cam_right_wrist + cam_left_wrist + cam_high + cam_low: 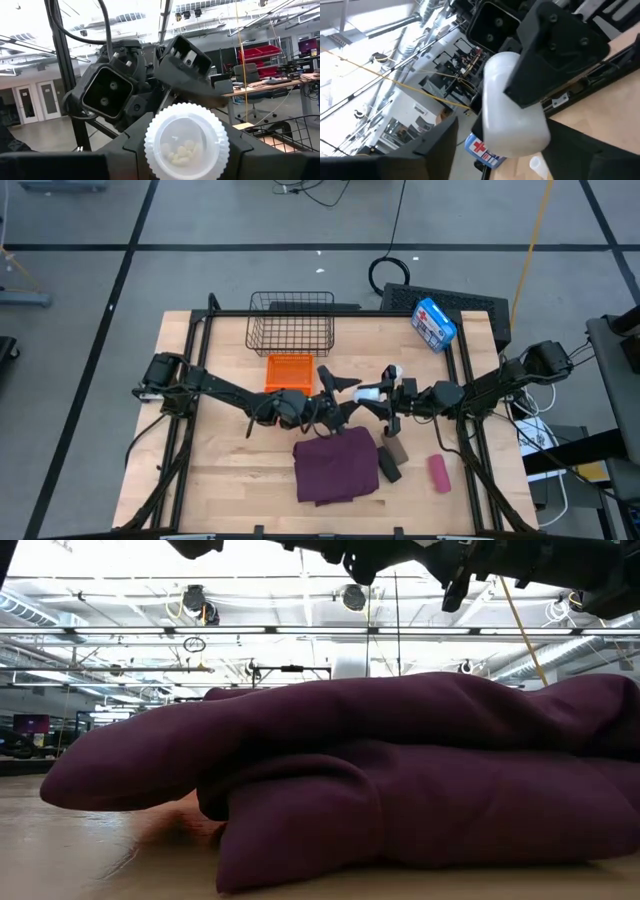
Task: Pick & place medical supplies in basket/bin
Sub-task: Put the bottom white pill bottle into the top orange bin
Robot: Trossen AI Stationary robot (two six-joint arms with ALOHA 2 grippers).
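White vial (368,393) between both pincers

Maroon cloth (337,465), pink roll (438,474), orange bin (288,373)

Red cross on box (434,323)

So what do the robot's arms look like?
Two thin arms, dark all over, made of jointed pieces, with black cables looped beside them. Each ends in a blocky two-fingered pincer: the left pincer and the right pincer. A boxy black part with two round holes sits on the left arm's wrist.
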